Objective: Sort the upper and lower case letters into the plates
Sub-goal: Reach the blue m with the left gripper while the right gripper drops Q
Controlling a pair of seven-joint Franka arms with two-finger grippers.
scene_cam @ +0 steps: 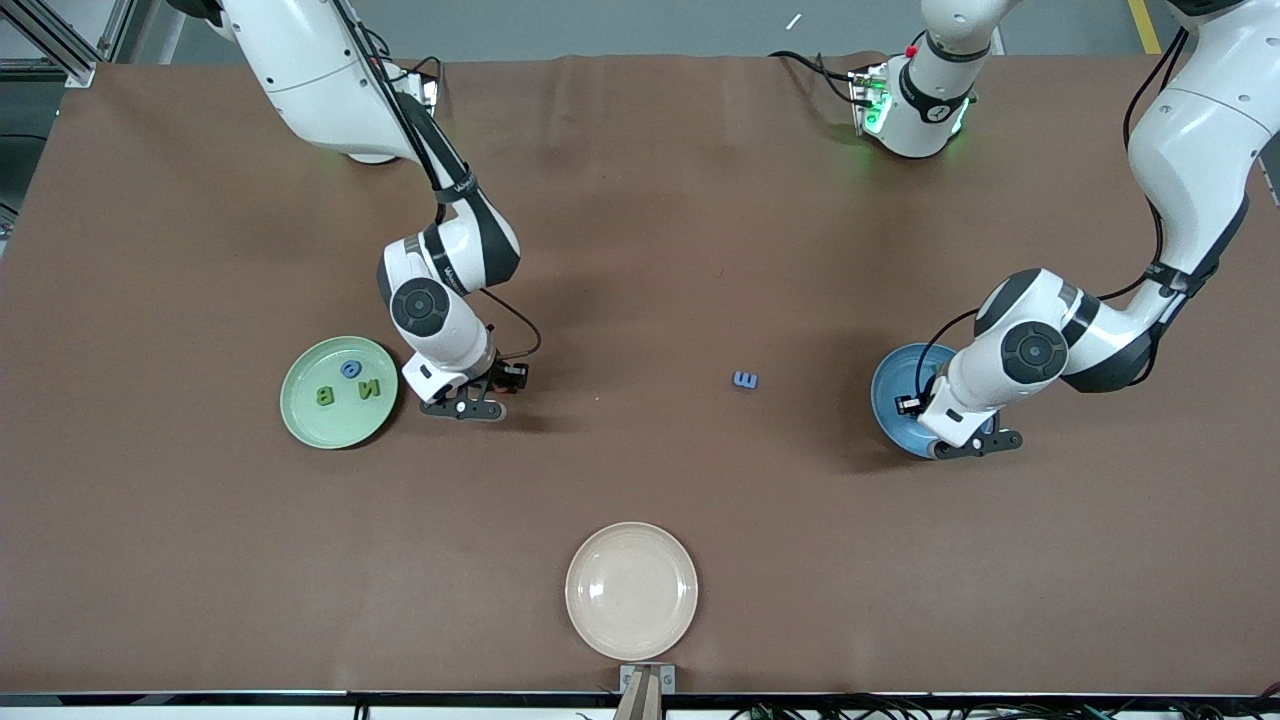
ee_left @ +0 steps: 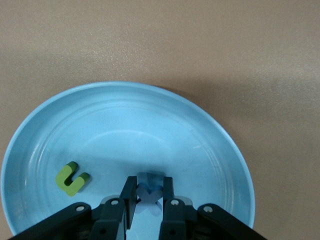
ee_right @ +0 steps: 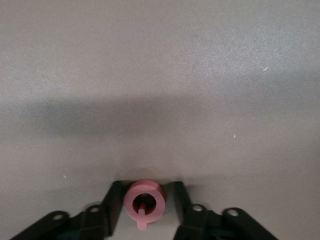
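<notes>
This is a robotics lab or test cell, not a home or shop. Two white industrial arms, the right arm (scene_cam: 400, 180) and the left arm (scene_cam: 1120, 320), stand bolted along one edge of a wide surface (scene_cam: 640, 200) covered by a plain brown mat. Exposed black cables (scene_cam: 810, 60) run beside the left arm's base (scene_cam: 915, 110), which glows with green status lights. An aluminium frame rail (scene_cam: 50, 40) stands off the corner of the surface near the right arm's base, on a grey floor where a yellow line (scene_cam: 1145, 25) is marked past the left arm's base. A small camera mount (scene_cam: 645, 685) is clamped at the edge of the surface nearest the front camera.
</notes>
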